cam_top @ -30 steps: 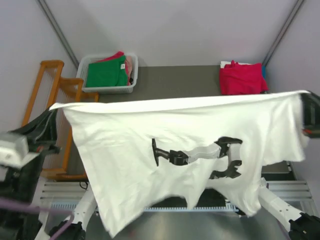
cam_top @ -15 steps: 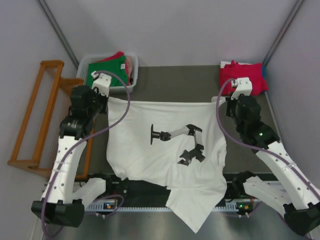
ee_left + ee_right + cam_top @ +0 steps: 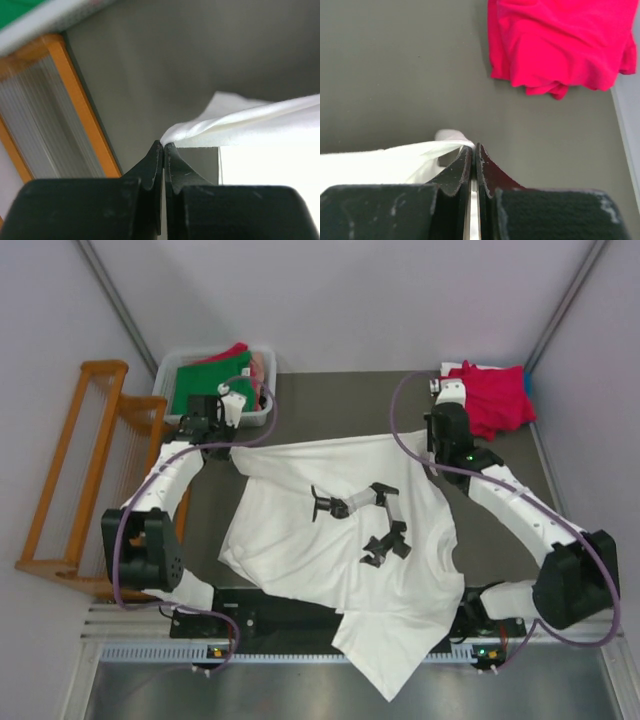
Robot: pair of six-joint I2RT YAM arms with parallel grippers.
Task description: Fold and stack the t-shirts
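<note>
Spread wrinkled mid-scene, black print up, lower edge hanging off near side: white t-shirt (image 3: 290,540). Folded far left: green t-shirt (image 3: 212,388), red t-shirt (image 3: 232,352) behind. Heaped far right: crimson t-shirts (image 3: 490,395).

The green t-shirt (image 3: 212,388) mostly covers a crimson t-shirt (image 3: 234,350) beneath.

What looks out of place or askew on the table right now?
The white t-shirt lies skewed and rumpled, not flat: one end trails off the near edge of the table over the base rail. The left gripper and right gripper are shut on its far corners.
</note>
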